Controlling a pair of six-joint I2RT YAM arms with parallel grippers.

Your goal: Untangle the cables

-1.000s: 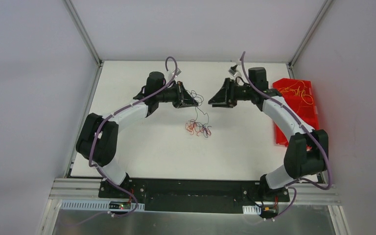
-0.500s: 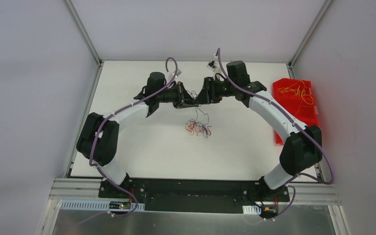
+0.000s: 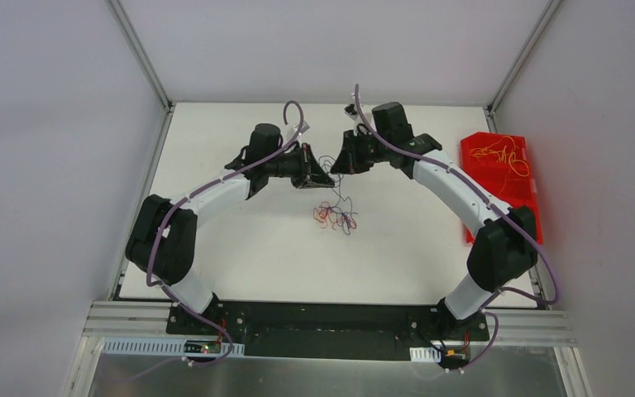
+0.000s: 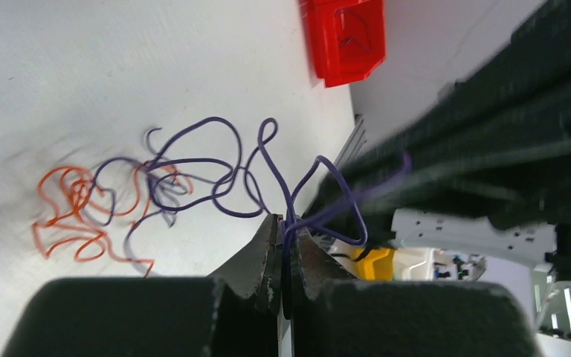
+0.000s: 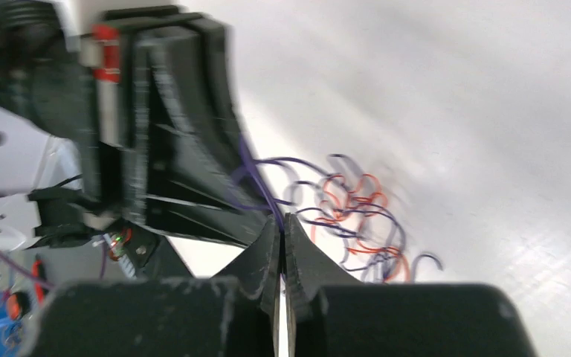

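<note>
A tangle of thin red-orange and purple cables lies on the white table mid-centre, with purple strands rising from it to the two grippers. My left gripper is shut on a purple cable; its tips pinch the wire. My right gripper is tip to tip with the left one, jaws shut on the same purple cable at its tips. The red-orange loops lie on the table below, and also show in the right wrist view.
A red bin holding orange-yellow wires stands at the table's right edge; it also shows in the left wrist view. White walls and metal frame posts enclose the table on three sides.
My right arm has moved a little to the left until its gripper meets the left gripper above the tangle. The left arm has barely moved.
</note>
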